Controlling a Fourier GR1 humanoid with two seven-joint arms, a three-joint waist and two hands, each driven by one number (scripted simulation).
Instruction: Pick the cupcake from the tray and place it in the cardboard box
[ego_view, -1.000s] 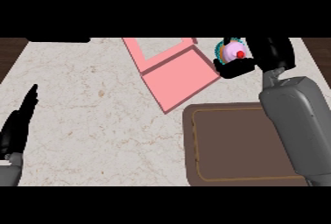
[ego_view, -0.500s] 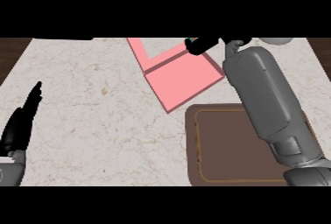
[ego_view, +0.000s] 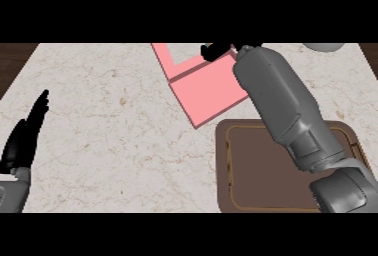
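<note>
Marble counter (ego_view: 111, 150) bears brown tray (ego_view: 251, 170), pink box (ego_view: 210, 87).

A flat pink cardboard box (ego_view: 210, 87) lies angled at the worktop's far edge, near a brown tray (ego_view: 255, 172).

The marble counter (ego_view: 111, 150) carries a pink box (ego_view: 210, 92) and brown tray (ego_view: 255, 175).

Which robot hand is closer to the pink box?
The right hand. It reaches over the pink box at the counter's far edge. The left hand rests far off by the left edge.
</note>
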